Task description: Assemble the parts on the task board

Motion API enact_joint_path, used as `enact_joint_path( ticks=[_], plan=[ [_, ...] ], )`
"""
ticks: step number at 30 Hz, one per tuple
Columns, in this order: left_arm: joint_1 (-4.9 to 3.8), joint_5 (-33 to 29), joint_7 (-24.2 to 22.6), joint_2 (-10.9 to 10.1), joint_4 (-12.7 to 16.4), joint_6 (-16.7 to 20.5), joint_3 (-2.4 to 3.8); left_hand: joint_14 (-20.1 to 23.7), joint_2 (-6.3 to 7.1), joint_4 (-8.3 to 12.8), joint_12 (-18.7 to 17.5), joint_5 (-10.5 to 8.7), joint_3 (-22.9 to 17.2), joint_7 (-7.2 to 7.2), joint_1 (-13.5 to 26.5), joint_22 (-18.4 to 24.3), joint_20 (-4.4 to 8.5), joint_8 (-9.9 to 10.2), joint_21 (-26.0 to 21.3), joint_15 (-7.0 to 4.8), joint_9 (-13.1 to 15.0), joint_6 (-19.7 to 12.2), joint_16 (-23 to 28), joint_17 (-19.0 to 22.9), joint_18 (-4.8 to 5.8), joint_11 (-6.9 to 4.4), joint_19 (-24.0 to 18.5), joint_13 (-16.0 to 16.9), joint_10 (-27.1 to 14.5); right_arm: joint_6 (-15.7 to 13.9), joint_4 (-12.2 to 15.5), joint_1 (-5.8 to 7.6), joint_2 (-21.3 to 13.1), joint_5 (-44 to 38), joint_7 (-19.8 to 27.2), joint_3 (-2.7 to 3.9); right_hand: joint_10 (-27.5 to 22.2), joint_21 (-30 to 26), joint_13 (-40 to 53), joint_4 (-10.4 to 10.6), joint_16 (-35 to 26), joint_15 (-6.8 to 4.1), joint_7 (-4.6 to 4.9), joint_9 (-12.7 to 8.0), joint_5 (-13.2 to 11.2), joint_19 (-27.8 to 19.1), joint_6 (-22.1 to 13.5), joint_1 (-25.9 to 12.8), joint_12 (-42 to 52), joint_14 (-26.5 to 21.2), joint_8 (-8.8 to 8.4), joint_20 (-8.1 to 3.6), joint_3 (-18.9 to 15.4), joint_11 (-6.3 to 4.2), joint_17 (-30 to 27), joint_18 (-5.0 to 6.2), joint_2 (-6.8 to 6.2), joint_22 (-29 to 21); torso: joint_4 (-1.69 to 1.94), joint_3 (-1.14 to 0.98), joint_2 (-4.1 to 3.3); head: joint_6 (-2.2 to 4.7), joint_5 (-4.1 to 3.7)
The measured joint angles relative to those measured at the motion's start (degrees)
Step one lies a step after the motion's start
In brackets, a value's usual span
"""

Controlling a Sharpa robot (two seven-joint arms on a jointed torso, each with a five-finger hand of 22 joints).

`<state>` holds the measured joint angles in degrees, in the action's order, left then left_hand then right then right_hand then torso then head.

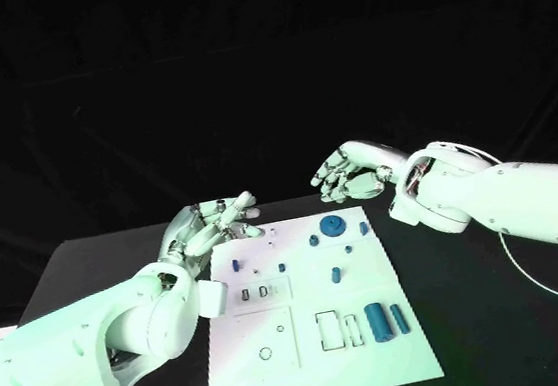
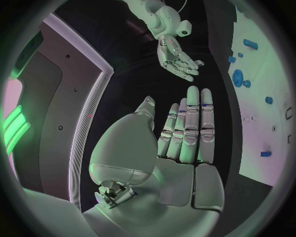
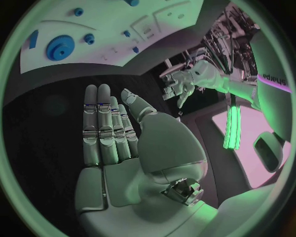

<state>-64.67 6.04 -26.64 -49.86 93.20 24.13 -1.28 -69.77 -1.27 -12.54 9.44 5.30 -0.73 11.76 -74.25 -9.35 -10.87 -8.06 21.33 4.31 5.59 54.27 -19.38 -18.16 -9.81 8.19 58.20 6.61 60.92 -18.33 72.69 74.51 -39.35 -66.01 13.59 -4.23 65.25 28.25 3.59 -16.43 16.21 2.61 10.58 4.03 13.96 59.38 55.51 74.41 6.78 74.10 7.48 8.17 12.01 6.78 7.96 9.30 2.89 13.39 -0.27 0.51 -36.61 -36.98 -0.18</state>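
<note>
The white task board (image 1: 285, 375) lies in the middle of the black table. On its far part sit a blue gear (image 1: 331, 222) and several small blue pieces (image 1: 335, 273). Two blue cylinders (image 1: 378, 322) lie side by side near its right edge. My left hand (image 1: 218, 222) hovers just off the board's far left corner, fingers straight and holding nothing. My right hand (image 1: 349, 173) hangs beyond the board's far edge, also empty. In the left wrist view my left palm (image 2: 185, 138) is bare, with the board (image 2: 259, 123) beside it. In the right wrist view my right hand (image 3: 114, 133) is bare, the gear (image 3: 59, 48) ahead of it.
Outlined slots and small holes mark the board's near half (image 1: 330, 331). Black table (image 1: 104, 275) stretches on both sides of the board. A loose white cable (image 1: 543, 278) trails off my right arm over the table's right side.
</note>
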Motion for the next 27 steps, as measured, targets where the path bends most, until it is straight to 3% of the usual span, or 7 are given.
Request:
enact_joint_path(
  ticks=[5, 9, 14, 19, 27],
  plan=[
    [-0.29, -0.73, 0.30, -1.37, 3.38, -1.09, 0.32, -0.50, -0.31, 0.41, -1.00, 0.00, 0.43, 0.00, -0.31, -0.51, 0.32, 0.70, 1.09, -0.09, 0.00, 0.00, -2.52, -3.35, 0.01, 0.00, 1.08, 0.22, 0.00, 2.23, 0.74, 0.76, 0.87, -14.54, -5.15, 0.00, 2.21, 6.03, 0.07, 0.07, 4.07, -1.73, -1.19, -0.05, -0.46, 3.66, 2.04, -1.06, -1.45, 6.62, -1.17, -2.04, 1.49, -1.32, 3.46, 0.00, -1.06, 3.27, 0.45, 0.30, -1.52, 0.55, -0.27],
    [-0.59, -1.29, 0.50, -1.93, 5.22, -1.56, 0.53, -0.24, -0.53, 0.78, -1.90, 0.00, 0.80, 0.00, -0.53, -0.97, 0.53, 1.48, 1.76, -0.09, -0.01, 0.00, -4.84, -6.20, 0.01, 0.00, 1.29, 0.31, 0.00, 3.91, 1.13, 1.26, 1.52, -23.47, -8.69, 0.00, 2.65, 14.98, 0.07, 0.46, 14.32, -3.29, -2.57, -0.12, -2.76, 7.46, 4.02, -3.48, -3.05, 9.60, -3.32, -3.86, 4.89, -2.46, 11.45, 0.88, -3.48, 8.26, 0.80, 0.54, -2.68, 0.85, -0.45],
    [-0.95, -1.15, 0.76, -2.47, 6.91, -1.93, 0.94, 1.23, -0.53, 1.03, -2.65, 0.00, 1.05, 0.00, -0.53, -1.21, 0.52, 2.11, 2.19, 0.12, 0.05, -0.01, -6.27, -8.22, 0.01, 0.11, 1.27, 0.39, -0.12, 6.26, 1.13, 1.61, 2.51, -31.26, -11.95, 0.01, 0.21, 17.25, 0.06, 1.02, 18.61, -3.33, -2.83, -0.12, -3.64, 7.66, 3.84, -4.72, -3.04, 9.64, -3.41, -3.65, 5.57, -2.32, 14.69, 0.89, -4.72, 9.60, 1.31, 0.90, -4.13, 1.22, -0.79],
    [-1.07, 0.56, 1.08, -2.79, 7.87, -2.23, 1.68, 2.59, -0.53, 1.25, -3.27, 0.00, 1.27, 0.00, -0.53, -1.25, 0.10, 2.45, 2.19, 0.31, 0.04, -0.01, -6.69, -9.36, 0.02, 0.51, 0.86, 0.38, -0.51, 8.64, 1.03, 1.71, 2.86, -35.66, -13.63, 0.01, -1.12, 18.15, 0.06, 1.02, 20.24, -3.33, -3.16, -0.12, -3.88, 7.66, 3.57, -5.03, -3.04, 9.64, -3.41, -3.65, 5.57, -2.31, 16.12, 0.89, -5.03, 10.13, 1.77, 1.19, -5.55, 1.48, -1.20],
    [-1.14, 2.04, 1.34, -3.30, 8.30, -2.30, 2.16, 2.81, -0.53, 1.41, -3.27, 0.00, 1.43, 0.21, -0.53, -1.25, 0.11, 2.45, 2.19, 0.51, 0.04, -0.22, -6.70, -9.58, 0.02, 0.70, 0.45, 0.39, -0.71, 11.23, 1.43, 1.78, 2.66, -38.38, -14.48, 0.01, -1.52, 18.94, 0.12, 1.32, 21.45, -3.33, -3.34, -0.12, -3.88, 7.65, 3.75, -5.03, -3.04, 9.64, -3.41, -3.65, 5.87, -2.30, 17.34, 0.89, -5.03, 10.65, 2.26, 1.30, -6.84, 1.64, -1.35]
  ],
)
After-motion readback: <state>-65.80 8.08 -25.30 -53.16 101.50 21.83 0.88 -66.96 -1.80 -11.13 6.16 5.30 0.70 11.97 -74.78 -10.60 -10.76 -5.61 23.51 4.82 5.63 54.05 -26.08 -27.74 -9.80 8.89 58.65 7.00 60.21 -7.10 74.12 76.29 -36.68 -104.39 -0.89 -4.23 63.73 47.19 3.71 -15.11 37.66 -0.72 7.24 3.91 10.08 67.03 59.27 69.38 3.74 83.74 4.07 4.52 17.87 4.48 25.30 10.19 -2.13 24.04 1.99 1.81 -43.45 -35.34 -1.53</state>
